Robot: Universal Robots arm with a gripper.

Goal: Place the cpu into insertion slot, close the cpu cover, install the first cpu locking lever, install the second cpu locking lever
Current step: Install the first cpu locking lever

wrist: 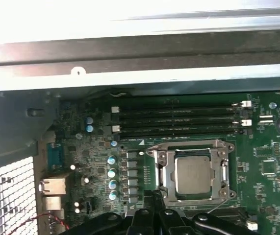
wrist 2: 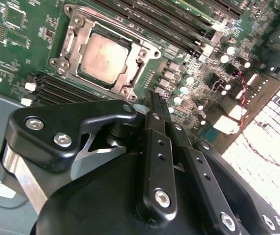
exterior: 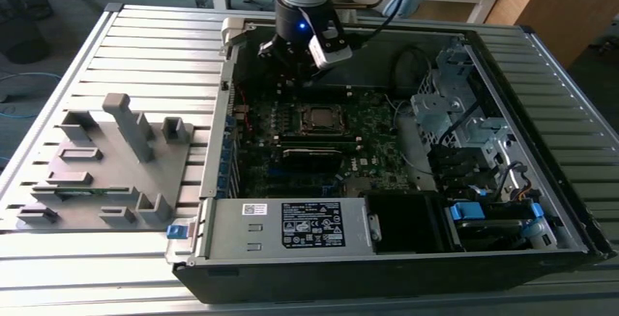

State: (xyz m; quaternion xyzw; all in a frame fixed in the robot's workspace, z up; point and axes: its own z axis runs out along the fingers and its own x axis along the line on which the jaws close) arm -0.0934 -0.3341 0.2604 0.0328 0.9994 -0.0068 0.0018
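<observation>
Jaws pressed together, empty, tips just short of the cpu (wrist 2: 103, 59), which is seated in the insertion slot (wrist 2: 76, 19) under the seemingly lowered cpu cover (wrist 2: 67, 41). Hazard: closed tips slipping sideways could strike the capacitors (wrist: 112, 172) beside them.

Cpu (wrist: 194, 175) within cpu cover (wrist: 226, 171) frame, on motherboard (wrist: 269, 169); hand (wrist: 155, 196) just beside cover.
</observation>
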